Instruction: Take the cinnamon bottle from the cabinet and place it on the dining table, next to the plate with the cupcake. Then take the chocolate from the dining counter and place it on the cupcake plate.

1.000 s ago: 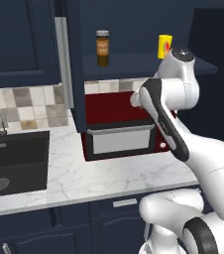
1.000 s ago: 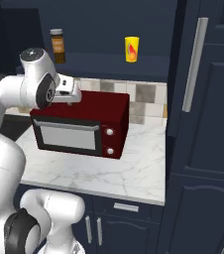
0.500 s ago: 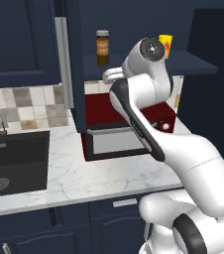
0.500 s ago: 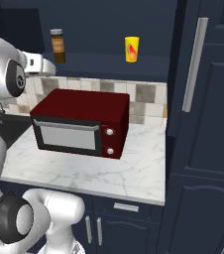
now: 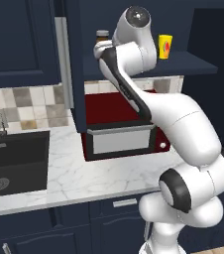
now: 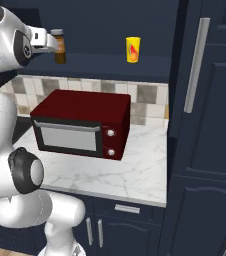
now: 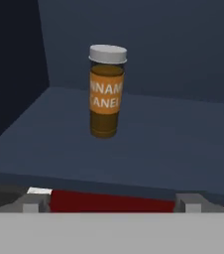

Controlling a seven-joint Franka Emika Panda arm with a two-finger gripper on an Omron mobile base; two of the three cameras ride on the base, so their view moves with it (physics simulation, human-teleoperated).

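Your pincer [image 7: 109,202] is spread wide & empty, tips low in the hand view, just short of the cabinet [image 7: 148,144] shelf edge. The cinnamon bottle [image 7: 106,92] stands upright on that shelf, straight ahead but a bit left of centre and set back from the edge. Nudge left so it sits between the tips, then go in level, keeping the tips above the shelf lip. Close on the labelled body, not the cap. The yellow cup [image 6: 132,49] stands well apart to the right, no issue. Lift before backing out, w/ the microwave [image 6: 82,122] below.
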